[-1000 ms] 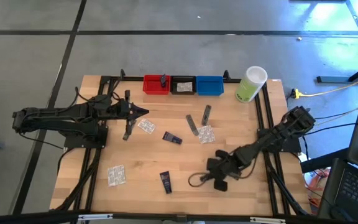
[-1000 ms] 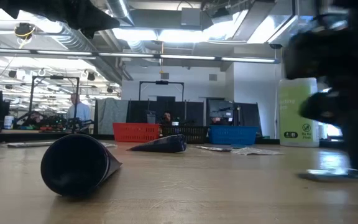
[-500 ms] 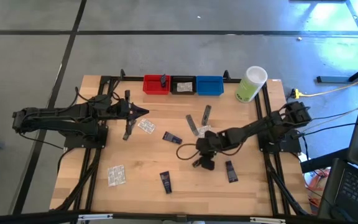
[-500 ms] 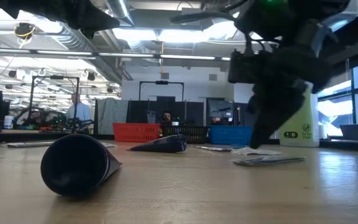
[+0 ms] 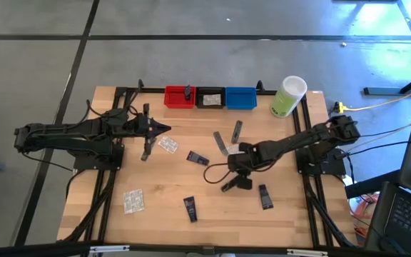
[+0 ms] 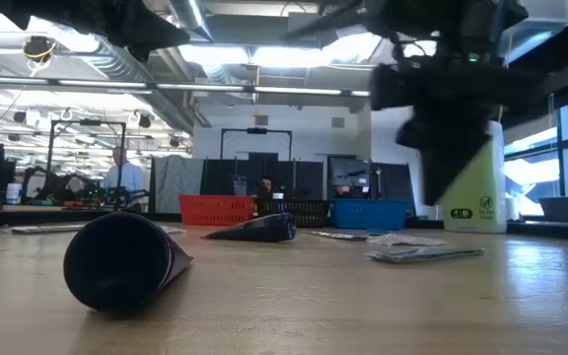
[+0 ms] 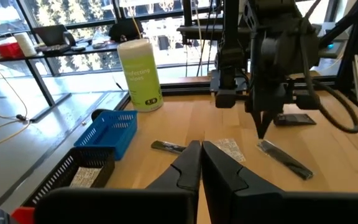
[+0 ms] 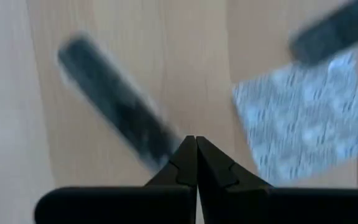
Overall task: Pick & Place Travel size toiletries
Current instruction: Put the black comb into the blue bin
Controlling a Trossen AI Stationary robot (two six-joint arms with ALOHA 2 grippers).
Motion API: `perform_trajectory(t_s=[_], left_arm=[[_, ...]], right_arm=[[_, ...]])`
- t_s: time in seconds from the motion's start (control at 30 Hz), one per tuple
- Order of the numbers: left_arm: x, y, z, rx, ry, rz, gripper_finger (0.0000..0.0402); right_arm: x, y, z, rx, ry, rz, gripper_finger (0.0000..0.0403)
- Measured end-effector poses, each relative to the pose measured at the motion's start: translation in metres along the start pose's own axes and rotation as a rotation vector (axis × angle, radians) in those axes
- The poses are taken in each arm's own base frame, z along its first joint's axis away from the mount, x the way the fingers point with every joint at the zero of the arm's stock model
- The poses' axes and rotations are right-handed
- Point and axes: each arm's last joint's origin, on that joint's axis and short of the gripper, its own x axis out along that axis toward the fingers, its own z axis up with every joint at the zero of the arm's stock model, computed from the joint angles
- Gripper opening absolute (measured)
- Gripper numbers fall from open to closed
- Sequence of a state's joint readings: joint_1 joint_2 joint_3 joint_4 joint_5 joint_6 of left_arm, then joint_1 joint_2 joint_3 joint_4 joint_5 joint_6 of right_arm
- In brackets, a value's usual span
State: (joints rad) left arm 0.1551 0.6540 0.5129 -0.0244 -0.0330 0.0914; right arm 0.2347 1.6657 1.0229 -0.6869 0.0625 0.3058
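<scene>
I hold the right gripper (image 5: 235, 163), fingers pressed together and empty, over a grey sachet (image 8: 114, 112) mid-table (image 5: 155, 214), while the left gripper (image 5: 164, 129) waits closed at left.

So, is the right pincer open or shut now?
Shut and empty: the right pincer shows its two dark tips pressed together, hanging just above a grey sachet on the table.

Pale wood tabletop (image 5: 155, 214). Red bin (image 5: 179, 97), black bin (image 5: 210, 98), blue bin (image 5: 240, 98). Pale-green container (image 5: 286, 98) with white lid. Dark navy tubes (image 5: 190, 208), grey sachets (image 5: 221, 143), clear packets (image 5: 133, 200) dotted white.
</scene>
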Motion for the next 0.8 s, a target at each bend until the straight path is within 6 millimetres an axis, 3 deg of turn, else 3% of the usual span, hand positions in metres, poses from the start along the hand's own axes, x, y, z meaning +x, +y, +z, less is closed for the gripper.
perform_trajectory(t_s=[0.2, 0.6, 0.8], left_arm=[[0.000, 0.000, 0.000, 0.000, 0.000, 0.000, 0.0012], [0.000, 0.000, 0.000, 0.000, 0.002, 0.000, 0.0008], [0.000, 0.000, 0.000, 0.000, 0.001, 0.000, 0.0011]], right_arm=[[-0.001, 0.004, -0.012, -0.060, 0.101, -0.023, 0.0038], [0.002, 0.019, -0.010, -0.193, 0.007, 0.011, 0.0164], [0.005, 0.020, -0.010, -0.240, -0.023, 0.018, 0.0208]])
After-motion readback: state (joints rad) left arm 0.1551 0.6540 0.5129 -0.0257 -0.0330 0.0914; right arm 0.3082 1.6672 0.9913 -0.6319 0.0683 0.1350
